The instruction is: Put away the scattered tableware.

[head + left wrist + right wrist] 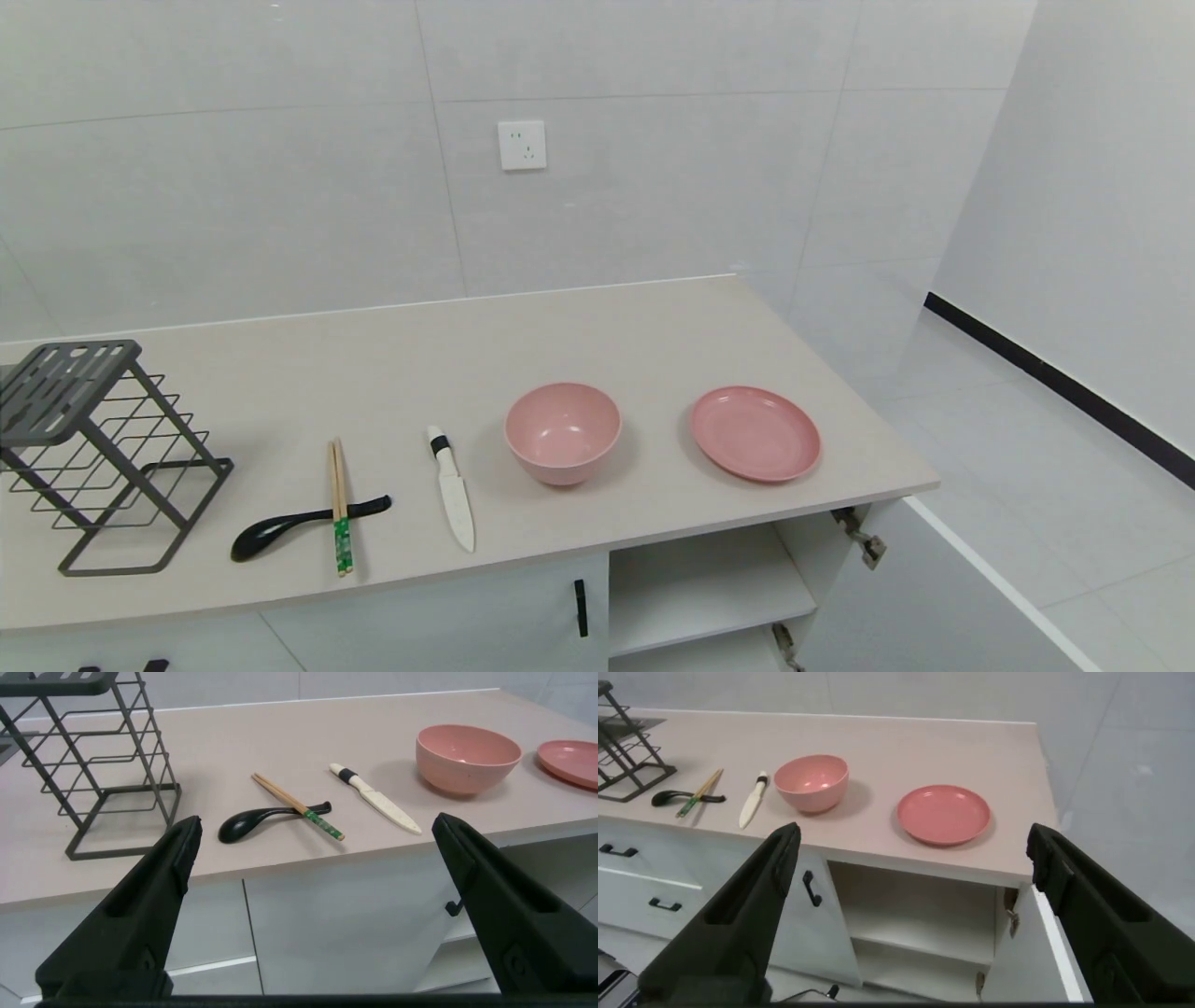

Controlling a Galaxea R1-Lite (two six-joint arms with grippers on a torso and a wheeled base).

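Checking all three views: both arms sit off the front edge of the countertop (560,327), with nothing held. The left gripper (316,823) has its fingers spread wide, and so does the right gripper (912,831). Using the bowl (563,431) as landmark: the plate (754,432) is to its right, near but apart. The knife (452,487) is just to its left, blade towards the front edge. The chopsticks (339,504) are further left, lying across the handle of the spoon (303,525). The rack (89,448) is furthest left, well apart from the bowl. The head view adds a wall socket (522,144) on the tiles behind the bowl. The right wrist view adds two drawer handles (617,848) under the counter on the rack side, plus the open cabinet (915,905) below and right of the bowl, under the plate. The left wrist view gives the close look at the chopsticks crossing the spoon. On containers, the bowl stands upright with its pink inside visible to the bottom. The cabinet has its door swung out and holds one white shelf (700,583). Count is 1 bowl, 1 plate, 1 knife, 1 spoon, 2 chopsticks as one pair, and 1 rack.
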